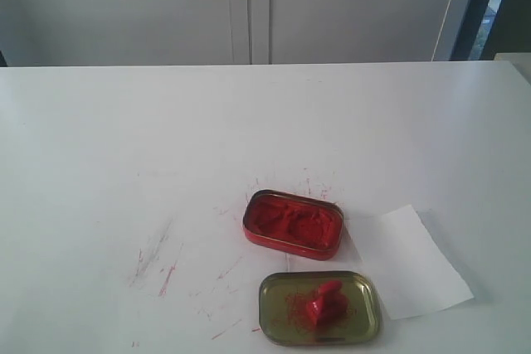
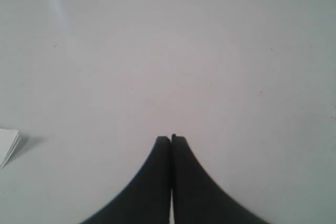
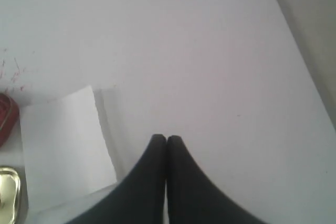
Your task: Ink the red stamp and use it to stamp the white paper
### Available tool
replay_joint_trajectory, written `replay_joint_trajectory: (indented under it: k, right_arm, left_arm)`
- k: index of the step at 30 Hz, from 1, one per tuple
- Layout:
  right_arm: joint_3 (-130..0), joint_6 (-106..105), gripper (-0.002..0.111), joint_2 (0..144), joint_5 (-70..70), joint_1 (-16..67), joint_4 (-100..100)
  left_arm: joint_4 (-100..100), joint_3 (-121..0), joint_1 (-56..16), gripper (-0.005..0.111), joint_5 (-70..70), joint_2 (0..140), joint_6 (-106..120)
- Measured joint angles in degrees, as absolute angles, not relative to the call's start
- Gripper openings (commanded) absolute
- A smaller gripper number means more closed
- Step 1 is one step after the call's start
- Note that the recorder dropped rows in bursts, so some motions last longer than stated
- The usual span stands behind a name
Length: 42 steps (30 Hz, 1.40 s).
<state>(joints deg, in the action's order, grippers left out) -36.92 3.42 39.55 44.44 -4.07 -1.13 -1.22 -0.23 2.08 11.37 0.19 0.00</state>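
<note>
Left claw (image 2: pixel 171 139) and right claw (image 3: pixel 167 139) both pinched closed, empty; red stamp (image 1: pixel 323 303) sits in the lid (image 1: pixel 280 298).

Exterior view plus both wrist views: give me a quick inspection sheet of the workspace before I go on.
Surface: white table, red scratches left of the tin.
Job's things: red stamp rests in the gold lid; white paper lies flat right of the open red ink tin, no print seen.
Clutter: white sheet corner at the edge of the left wrist view, identity unclear.
Grippers: left gripper shut, empty, over bare table; right gripper shut, empty, beside the paper.
Cables: nothing seen.
Surroundings: pale cabinet doors behind the table, dark frame at right.
</note>
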Motion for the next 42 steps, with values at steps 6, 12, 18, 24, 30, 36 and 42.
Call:
replay_joint_trajectory:
  k: [6, 12, 18, 24, 30, 36, 42]
  right_arm:
    - [-40.1, 1.5, 0.000, 46.4, 48.7, -4.1, 0.0]
    - [-43.1, 0.0, 0.000, 53.2, 52.2, -4.1, 0.0]
    - [-45.2, -1.6, 0.000, 58.9, 53.9, -4.1, 0.0]
    - [-45.7, -4.3, 0.000, 64.8, 54.6, -4.1, 1.4]
    - [-45.7, -8.7, 0.000, 69.7, 54.6, -4.0, 6.3]
    - [-45.7, -10.8, 0.000, 72.8, 54.5, -0.2, 7.8]
    - [-45.8, -11.1, 0.000, 75.5, 53.7, 5.2, 8.1]
  left_arm:
    - [-1.2, -0.2, 2.1, 0.000, 11.4, 0.2, 0.0]
    - [-1.2, -0.2, 2.1, 0.000, 11.4, 0.2, 0.0]
    - [-1.2, -0.2, 2.1, 0.000, 11.4, 0.2, 0.0]
    - [-1.2, -0.2, 2.1, 0.000, 11.4, 0.2, 0.0]
    - [-1.2, -0.2, 2.1, 0.000, 11.4, 0.2, 0.0]
    - [-1.2, -0.2, 2.1, 0.000, 11.4, 0.2, 0.0]
    - [-1.2, -0.2, 2.1, 0.000, 11.4, 0.2, 0.0]
